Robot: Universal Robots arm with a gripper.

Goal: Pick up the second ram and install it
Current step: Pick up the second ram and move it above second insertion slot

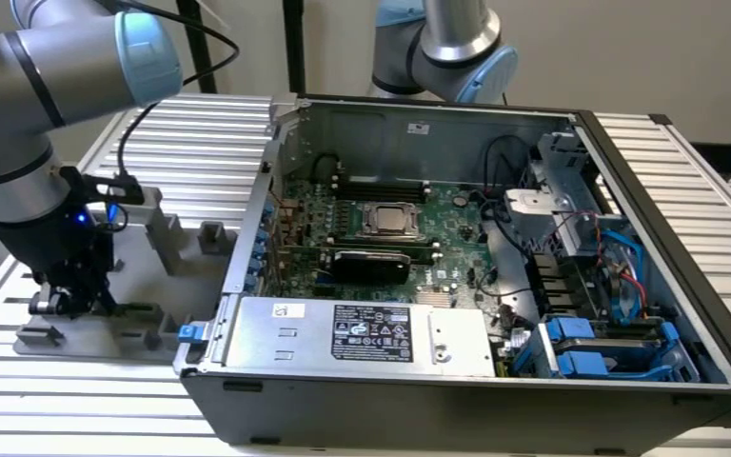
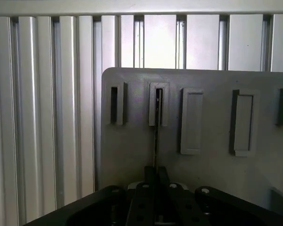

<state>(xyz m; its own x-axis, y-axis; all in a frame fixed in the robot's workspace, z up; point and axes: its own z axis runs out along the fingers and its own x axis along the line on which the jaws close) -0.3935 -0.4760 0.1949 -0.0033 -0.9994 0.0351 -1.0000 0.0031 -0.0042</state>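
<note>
- The gripper (image 1: 68,297) was down over the grey holder plate (image 1: 149,276), at 9 o'clock from the open computer case (image 1: 467,107) in the exterior view.
- In the wrist view its jaws were drawn almost together, and they appeared to pinch the memory stick (image 2: 156,136), seen edge-on as a thin dark line.
- The stick's far end sat in a narrow slot (image 2: 159,103) of the plate, presumably to stand it on edge so the jaws could close across its flat faces.
- The stick was well apart from the motherboard (image 1: 391,238), so it was not yet installed.

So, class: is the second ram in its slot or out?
In: the second ram, seen edge-on, has one end inside a slot of the grey fixture.
</note>
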